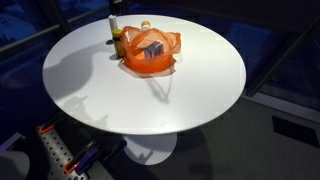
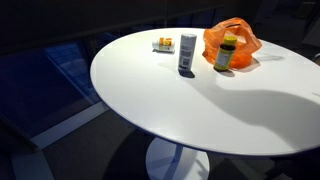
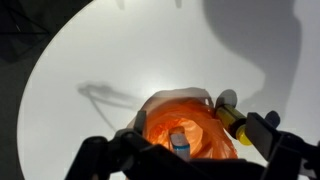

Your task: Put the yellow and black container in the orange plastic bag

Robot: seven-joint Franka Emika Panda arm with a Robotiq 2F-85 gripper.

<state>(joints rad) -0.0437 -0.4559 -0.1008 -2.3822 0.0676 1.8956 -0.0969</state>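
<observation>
The yellow and black container [image 2: 225, 53], a slim bottle with a yellow cap, stands upright on the round white counter [image 2: 170, 105]. It is outside the crumpled orange plastic bag [image 2: 232, 38] and just beside the bag's edge. In the wrist view, the container [image 3: 232, 118] shows at the bag's [image 3: 195, 125] right side. The pincer [image 3: 185, 152] hangs above the bag with its dark fingers [image 3: 100, 158] spread wide, gripping nothing.

A grey cylindrical can [image 2: 187, 53] stands upright near the bag. From the wrist it seems to overlap the orange plastic, so its exact spot is hard to tell there. A small yellow and white packet [image 2: 163, 44] lies behind the can.
</observation>
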